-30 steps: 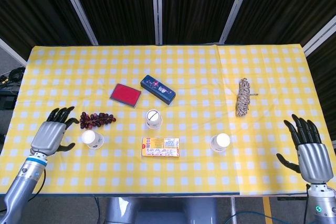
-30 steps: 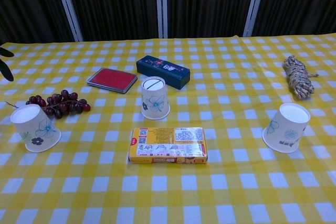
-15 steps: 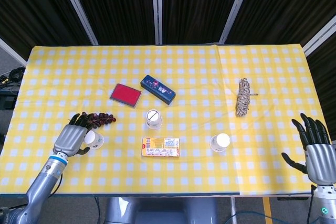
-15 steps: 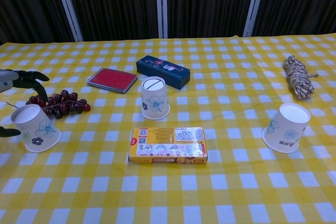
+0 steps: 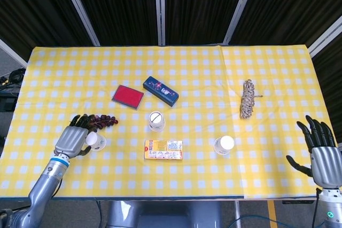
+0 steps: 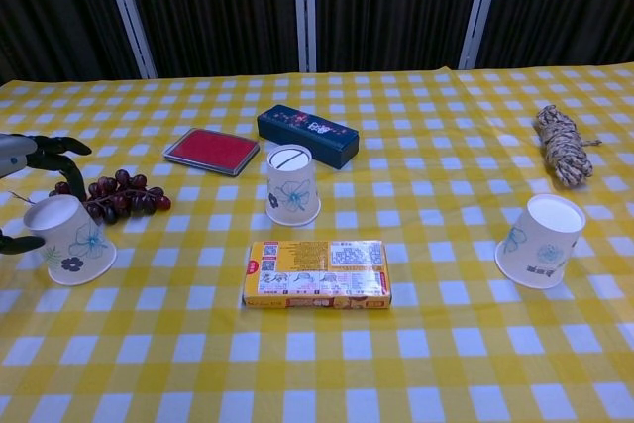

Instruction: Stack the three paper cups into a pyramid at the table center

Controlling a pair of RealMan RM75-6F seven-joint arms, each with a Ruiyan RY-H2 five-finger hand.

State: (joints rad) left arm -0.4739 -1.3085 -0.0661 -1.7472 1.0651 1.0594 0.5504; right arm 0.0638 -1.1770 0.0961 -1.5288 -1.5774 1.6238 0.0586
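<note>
Nearest the front edge, the right hand (image 5: 324,156) is hovering at the table's right corner with its black fingers (image 5: 315,131) spread wide and holding nothing; it is well apart from every cup. Across the front, the left hand (image 5: 73,138) is curling around the leftmost white paper cup with a blue flower print (image 6: 67,241), which is sitting upside down on the yellow-checked tablecloth (image 5: 203,73). Its fingers (image 6: 52,149) are arching partly open over the cup's far side, the thumb is showing at the near side, and whether they are actually pressing the cup I cannot tell. Just beyond those fingertips a bunch of dark red grapes (image 6: 119,193) is lying. To the right of that hand, a flat yellow printed box (image 6: 317,273) is resting, with a second inverted flowered paper cup (image 6: 292,186) just behind it. A third paper cup (image 6: 539,242) is standing inverted between the box and the right hand. Farther back are lying a red flat tin (image 6: 212,150), a dark blue oblong case (image 6: 308,136) and a coiled bundle of rope (image 6: 562,144).
</note>
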